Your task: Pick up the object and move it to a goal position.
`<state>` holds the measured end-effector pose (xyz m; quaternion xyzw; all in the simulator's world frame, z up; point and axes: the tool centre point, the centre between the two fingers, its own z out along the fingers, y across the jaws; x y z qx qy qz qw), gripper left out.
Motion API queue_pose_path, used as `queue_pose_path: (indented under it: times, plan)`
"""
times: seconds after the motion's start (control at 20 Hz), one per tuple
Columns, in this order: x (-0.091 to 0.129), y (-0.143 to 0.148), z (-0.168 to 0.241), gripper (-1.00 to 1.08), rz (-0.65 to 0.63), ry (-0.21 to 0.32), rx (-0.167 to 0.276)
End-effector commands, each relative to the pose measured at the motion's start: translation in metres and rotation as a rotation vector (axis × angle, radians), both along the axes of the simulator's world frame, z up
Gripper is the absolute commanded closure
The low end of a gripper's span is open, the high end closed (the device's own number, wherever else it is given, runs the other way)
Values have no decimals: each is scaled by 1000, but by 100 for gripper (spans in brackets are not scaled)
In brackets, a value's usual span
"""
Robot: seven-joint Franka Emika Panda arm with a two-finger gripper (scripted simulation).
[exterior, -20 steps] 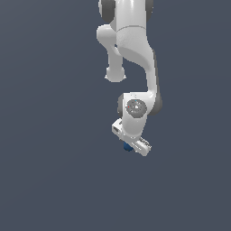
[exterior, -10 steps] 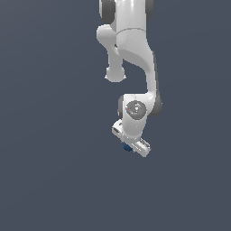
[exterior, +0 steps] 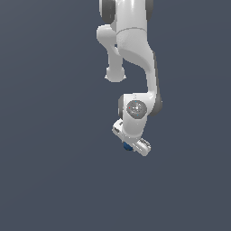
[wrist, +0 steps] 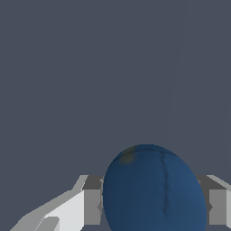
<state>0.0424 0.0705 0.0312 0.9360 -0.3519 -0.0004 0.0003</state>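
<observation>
The object [wrist: 153, 189] is a dark blue rounded blob. In the wrist view it sits between my two grey fingers [wrist: 92, 205], which press on both its sides. In the exterior view only a small blue bit of the object [exterior: 127, 146] shows under the white hand. My gripper [exterior: 130, 145] is shut on it and hangs below the white arm, over the plain dark grey floor. The fingertips are hidden by the hand in the exterior view.
The white arm [exterior: 135, 58] reaches down from the top of the exterior view. Plain dark grey ground [exterior: 54, 171] lies all around.
The hand with the blue object has stayed in nearly the same place in the exterior view. The grip has not changed.
</observation>
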Motion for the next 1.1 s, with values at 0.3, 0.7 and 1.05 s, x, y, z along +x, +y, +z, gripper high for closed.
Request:
queue_pose_path:
  times: [0.3,0.7,1.05]
  plan:
    - [-21,21,6,108,1,-1,0]
    - [-66,66,17,108,1,-1,0]
    - [-98,100,25,108,1,-1,0]
